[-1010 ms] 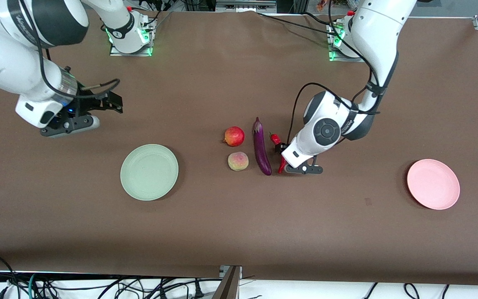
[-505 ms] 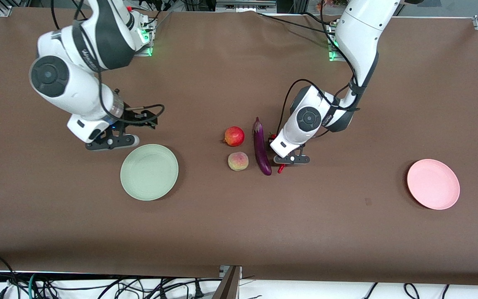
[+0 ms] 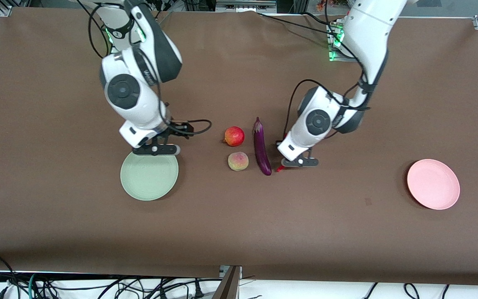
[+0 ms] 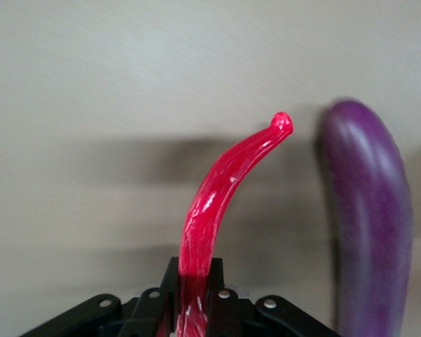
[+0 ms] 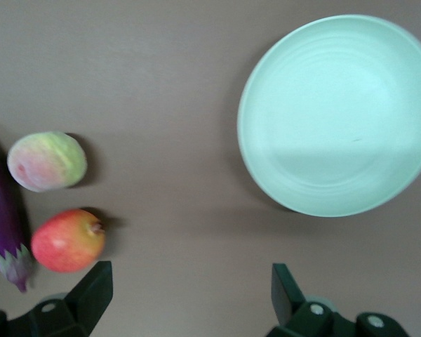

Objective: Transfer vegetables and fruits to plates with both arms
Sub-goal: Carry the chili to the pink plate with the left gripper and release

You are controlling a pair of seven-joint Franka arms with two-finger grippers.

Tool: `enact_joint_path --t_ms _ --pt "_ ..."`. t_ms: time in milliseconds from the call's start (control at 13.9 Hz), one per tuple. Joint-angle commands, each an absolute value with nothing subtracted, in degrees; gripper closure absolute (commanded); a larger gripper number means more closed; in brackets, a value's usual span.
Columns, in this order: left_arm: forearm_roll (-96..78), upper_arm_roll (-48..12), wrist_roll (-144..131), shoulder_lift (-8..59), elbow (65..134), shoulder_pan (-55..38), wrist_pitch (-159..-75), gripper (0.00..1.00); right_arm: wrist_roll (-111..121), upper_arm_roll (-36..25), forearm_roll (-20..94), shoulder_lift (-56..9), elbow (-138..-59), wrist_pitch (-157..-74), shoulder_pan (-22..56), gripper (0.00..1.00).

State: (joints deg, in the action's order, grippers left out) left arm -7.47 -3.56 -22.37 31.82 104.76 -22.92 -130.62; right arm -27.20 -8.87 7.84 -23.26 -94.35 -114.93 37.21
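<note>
My left gripper (image 3: 301,162) is shut on the red chili pepper (image 4: 217,203), whose tip (image 3: 279,169) sticks out low over the table beside the purple eggplant (image 3: 261,147). The eggplant (image 4: 372,225) lies alongside the pepper. A red apple (image 3: 234,136) and a pale peach (image 3: 238,161) sit next to the eggplant, toward the right arm's end. My right gripper (image 3: 156,148) hangs open and holds nothing, over the rim of the green plate (image 3: 147,182). In the right wrist view the apple (image 5: 68,240), peach (image 5: 47,161) and green plate (image 5: 337,116) show past the open gripper (image 5: 189,295).
The pink plate (image 3: 433,184) lies toward the left arm's end of the brown table, well apart from the produce. Cables trail along the table edge nearest the front camera.
The left gripper has shut on the chili pepper. The right arm has swung in from its end of the table to the green plate, its gripper still open.
</note>
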Motion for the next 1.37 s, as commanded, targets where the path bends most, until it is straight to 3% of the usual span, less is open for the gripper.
enact_joint_path --t_ms 0,361,649,1298 --pt "-6.4 -3.9 -12.9 26.3 102.2 -14.6 -119.2 0.94 -35.1 -9.3 8.5 -27.7 -91.9 -119.7 41.2 0.0" --pt "5.9 -3.7 0.2 25.3 93.8 -4.7 -105.1 0.94 -45.3 -6.0 8.5 -36.6 -85.2 -125.3 44.1 0.0" --pt "17.5 -3.5 13.1 26.3 91.1 3.8 -105.7 0.94 -45.5 -4.7 8.4 -38.7 -85.2 -127.0 45.7 0.0" --pt "19.5 -3.5 38.0 38.7 87.5 18.5 -128.2 0.89 -40.5 -4.7 7.5 -39.9 -89.5 -131.5 47.5 0.0"
